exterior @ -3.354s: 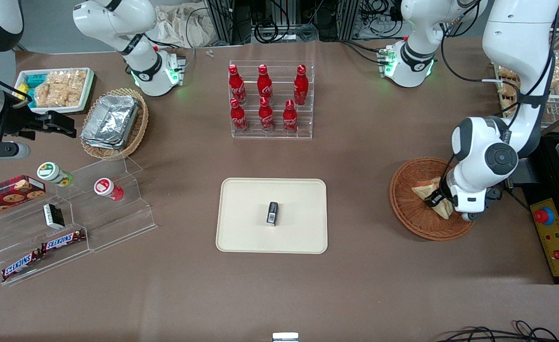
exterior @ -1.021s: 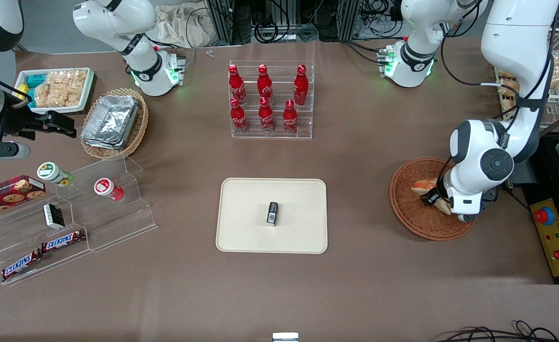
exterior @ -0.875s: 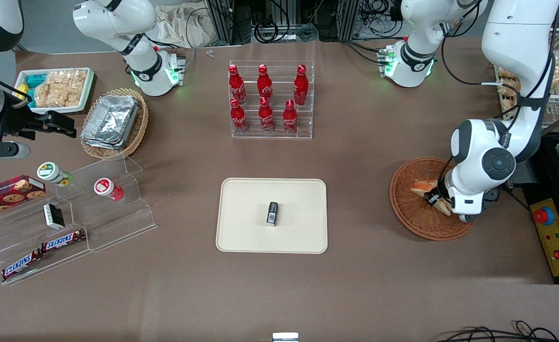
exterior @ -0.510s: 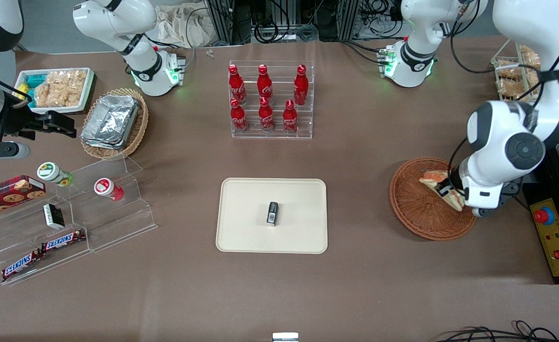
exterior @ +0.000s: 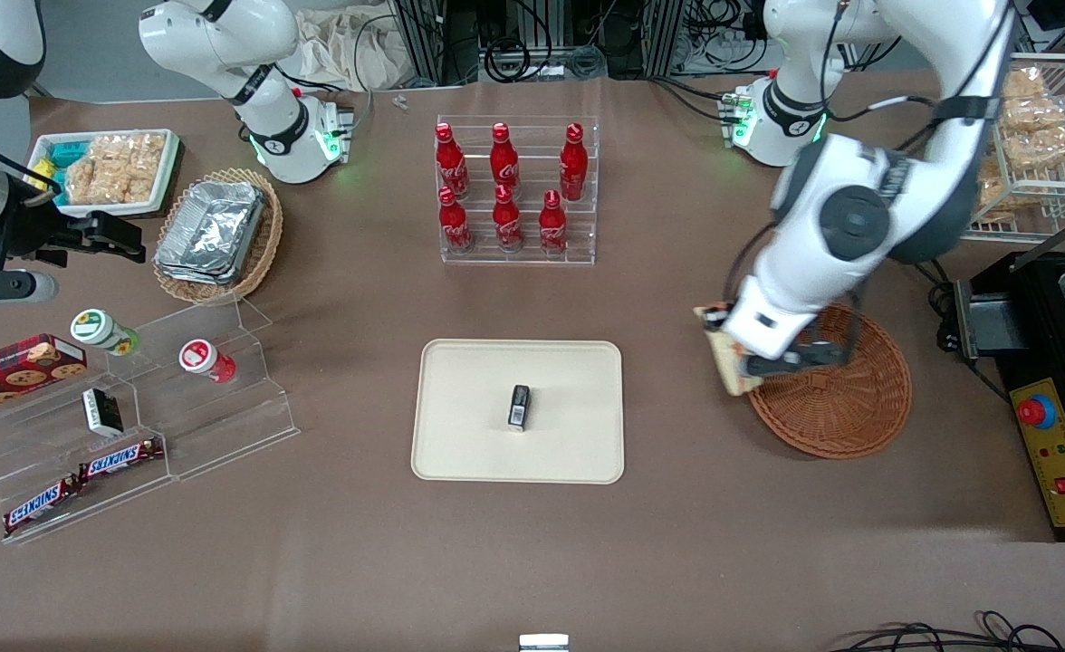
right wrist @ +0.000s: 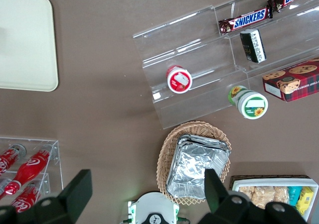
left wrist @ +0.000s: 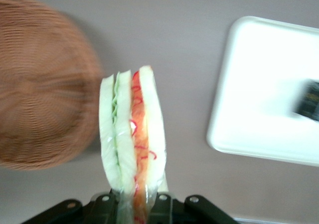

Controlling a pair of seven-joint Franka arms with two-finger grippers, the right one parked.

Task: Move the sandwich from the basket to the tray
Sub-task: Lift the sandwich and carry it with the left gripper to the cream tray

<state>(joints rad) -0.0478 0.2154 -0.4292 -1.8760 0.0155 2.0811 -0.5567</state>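
A: End effector (left wrist: 133,204) clamped on the sandwich (left wrist: 132,134), gripping 1 end. In the front view the sandwich (exterior: 724,355) hangs above the tabletop (exterior: 677,299) at the basket (exterior: 845,398) rim, on the side toward the tray (exterior: 460,435).

B: Basket empty. Transfer step, then. Advice?

A: Carry level; filling edge is exposed, so no jerks. 1 small dark box (exterior: 519,406) sits mid-tray. Aim for a bare patch beside it, lower until bread touches, then release.
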